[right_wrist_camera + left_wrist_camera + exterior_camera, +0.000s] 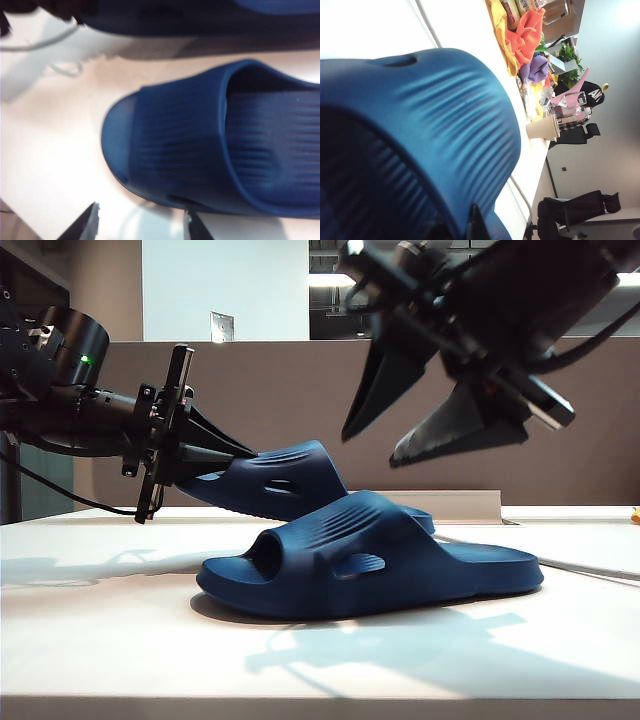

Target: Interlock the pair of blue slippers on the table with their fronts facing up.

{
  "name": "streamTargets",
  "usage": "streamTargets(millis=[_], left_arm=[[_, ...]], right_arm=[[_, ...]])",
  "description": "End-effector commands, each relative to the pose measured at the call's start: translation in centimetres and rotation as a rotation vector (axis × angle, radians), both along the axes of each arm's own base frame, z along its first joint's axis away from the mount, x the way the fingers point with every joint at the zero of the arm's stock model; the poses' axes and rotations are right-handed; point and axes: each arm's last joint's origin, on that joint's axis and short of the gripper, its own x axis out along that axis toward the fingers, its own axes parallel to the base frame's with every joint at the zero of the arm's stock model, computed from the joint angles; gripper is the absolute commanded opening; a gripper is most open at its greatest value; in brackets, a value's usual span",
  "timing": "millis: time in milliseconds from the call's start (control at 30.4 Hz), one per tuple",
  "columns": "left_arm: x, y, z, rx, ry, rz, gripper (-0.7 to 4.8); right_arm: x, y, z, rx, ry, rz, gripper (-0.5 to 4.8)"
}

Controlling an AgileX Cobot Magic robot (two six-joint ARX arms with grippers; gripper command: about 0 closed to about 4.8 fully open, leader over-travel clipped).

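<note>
left tool (215, 452) grips far slipper (280, 480); right tool (395, 430) open above near slipper (370, 560)

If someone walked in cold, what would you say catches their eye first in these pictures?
Probably the left gripper, at the left of the exterior view, shut on a blue slipper held tilted above the white table. In front of it the second slipper lies flat on its sole. The right gripper hangs open above that one, holding nothing.
</note>
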Motion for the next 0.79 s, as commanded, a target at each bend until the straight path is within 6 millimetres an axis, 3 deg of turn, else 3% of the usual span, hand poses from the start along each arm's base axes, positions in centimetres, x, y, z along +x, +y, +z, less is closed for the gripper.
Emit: streamTargets(millis=[33,461,790], left_arm=[[0.2,0.8,0.4,0.000,-0.040,0.014,-0.06],[0.5,2.2,0.4,0.002,-0.040,0.043,-0.06],[0.4,2.2,0.4,-0.004,-0.037,0.030,-0.06]], right_arm=[[0.0,1.0,0.2,-0.060,-0.056,0.010,2.12],[-2.1,4.3,2.0,-0.351,-0.260,0.030,2.18],[-2.4,9.1,-0.8,-0.589,-0.317,0.060,2.44]])
